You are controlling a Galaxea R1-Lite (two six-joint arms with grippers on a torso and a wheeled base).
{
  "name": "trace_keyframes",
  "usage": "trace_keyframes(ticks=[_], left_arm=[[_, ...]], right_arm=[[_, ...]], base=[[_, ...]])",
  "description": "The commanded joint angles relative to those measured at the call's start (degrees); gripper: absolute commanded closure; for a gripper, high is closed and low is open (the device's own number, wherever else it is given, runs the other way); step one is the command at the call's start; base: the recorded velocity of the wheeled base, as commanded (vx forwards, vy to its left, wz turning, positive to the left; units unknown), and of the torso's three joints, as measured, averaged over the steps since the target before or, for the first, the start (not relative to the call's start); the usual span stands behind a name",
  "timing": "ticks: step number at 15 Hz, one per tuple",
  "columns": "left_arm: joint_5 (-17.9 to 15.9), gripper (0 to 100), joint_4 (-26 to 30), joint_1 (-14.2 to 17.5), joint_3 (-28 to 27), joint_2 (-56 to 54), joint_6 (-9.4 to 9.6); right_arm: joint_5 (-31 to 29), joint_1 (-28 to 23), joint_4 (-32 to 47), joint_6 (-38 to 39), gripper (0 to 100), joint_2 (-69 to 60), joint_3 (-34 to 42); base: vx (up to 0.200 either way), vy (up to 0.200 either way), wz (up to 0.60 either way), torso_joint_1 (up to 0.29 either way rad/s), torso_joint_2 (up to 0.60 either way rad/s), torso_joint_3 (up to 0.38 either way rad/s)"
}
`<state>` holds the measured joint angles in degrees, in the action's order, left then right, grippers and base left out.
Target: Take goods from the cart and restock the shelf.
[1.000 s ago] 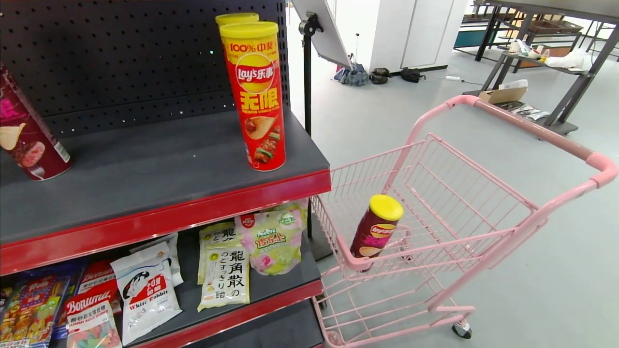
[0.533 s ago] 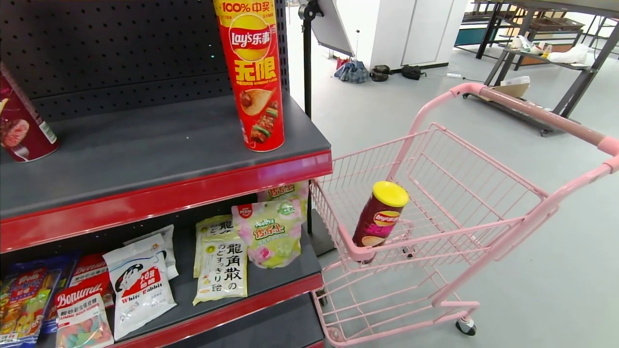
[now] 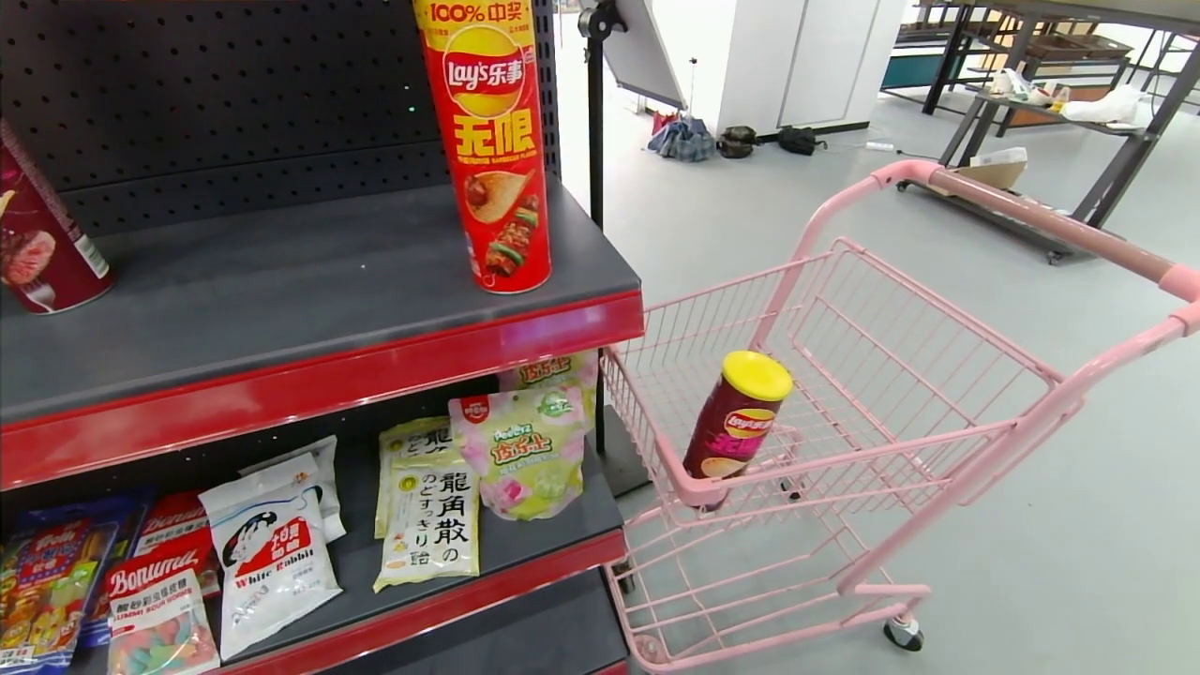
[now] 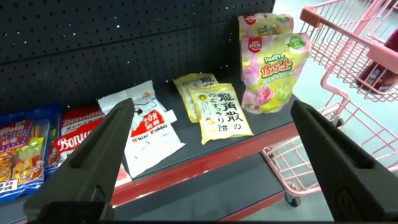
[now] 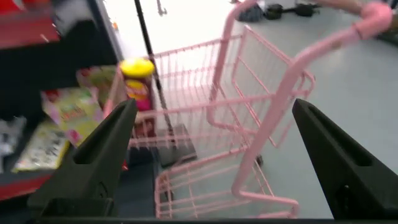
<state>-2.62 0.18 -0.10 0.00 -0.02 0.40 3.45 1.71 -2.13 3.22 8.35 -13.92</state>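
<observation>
Our left gripper (image 4: 211, 106) and right gripper (image 5: 214, 102) were both spread wide and empty, since the can (image 3: 738, 422) stood inside the cart (image 3: 1022, 220), in its corner beside the shelf (image 3: 281, 281), not yet picked.

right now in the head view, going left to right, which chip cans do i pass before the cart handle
dark red can → tall red can → yellow-lidded can → pink cart handle

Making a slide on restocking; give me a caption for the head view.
A maroon can sits in the pink cart beside a shelf holding a tall red can.
</observation>
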Motion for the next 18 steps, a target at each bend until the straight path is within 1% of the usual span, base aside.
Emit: trace_keyframes(ticks=[1, 2, 3, 4, 5, 6, 7, 10, 15, 18], left_arm=[[-0.1, 0, -0.01, 0.01, 0.0, 0.02, 0.04], [-0.02, 0, -0.01, 0.01, 0.0, 0.02, 0.04], [-0.02, 0, -0.01, 0.01, 0.0, 0.02, 0.04], [-0.02, 0, -0.01, 0.01, 0.0, 0.02, -0.05], [-0.02, 0, -0.01, 0.01, 0.0, 0.02, -0.05], [-0.02, 0, -0.01, 0.01, 0.0, 0.02, -0.05], [-0.02, 0, -0.01, 0.01, 0.0, 0.02, 0.04], [-0.02, 0, -0.01, 0.01, 0.0, 0.02, 0.04], [-0.02, 0, -0.01, 0.01, 0.0, 0.02, -0.05], [-0.02, 0, -0.01, 0.01, 0.0, 0.02, -0.05]], right_arm=[[7.36, 7.87, -1.29, 5.75, 0, 38.32, -32.92], [8.77, 11.13, -1.47, 3.81, 0, 43.33, -31.87], [8.77, 12.44, -2.09, 4.08, 0, 46.32, -31.17], [8.85, 13.94, -11.4, 7.86, 0, 56.51, -26.68], [9.47, 14.64, -20.45, 9.09, 0, 63.54, -23.61], [9.47, 14.64, -20.45, 9.09, 0, 63.54, -23.61], [11.67, 15.87, -33.99, 9.09, 0, 73.56, -19.21], [12.11, 18.68, -34.87, 9.17, 0, 78.66, -18.95], [12.11, 18.86, -35.13, 9.09, 0, 83.76, -19.3], [11.67, 19.56, -35.31, 7.77, 0, 87.19, -19.13]], base=[[0.0, 0.0, 0.0, 0.0, 0.0, 0.0], [0.0, 0.0, 0.0, 0.0, 0.0, 0.0], [0.0, 0.0, 0.0, 0.0, 0.0, 0.0], [0.0, 0.0, 0.0, 0.0, 0.0, 0.0], [0.0, 0.0, 0.0, 0.0, 0.0, 0.0], [0.0, 0.0, 0.0, 0.0, 0.0, 0.0], [0.0, 0.0, 0.0, 0.0, 0.0, 0.0], [0.0, 0.0, 0.0, 0.0, 0.0, 0.0], [0.0, 0.0, 0.0, 0.0, 0.0, 0.0], [0.0, 0.0, 0.0, 0.0, 0.0, 0.0]])
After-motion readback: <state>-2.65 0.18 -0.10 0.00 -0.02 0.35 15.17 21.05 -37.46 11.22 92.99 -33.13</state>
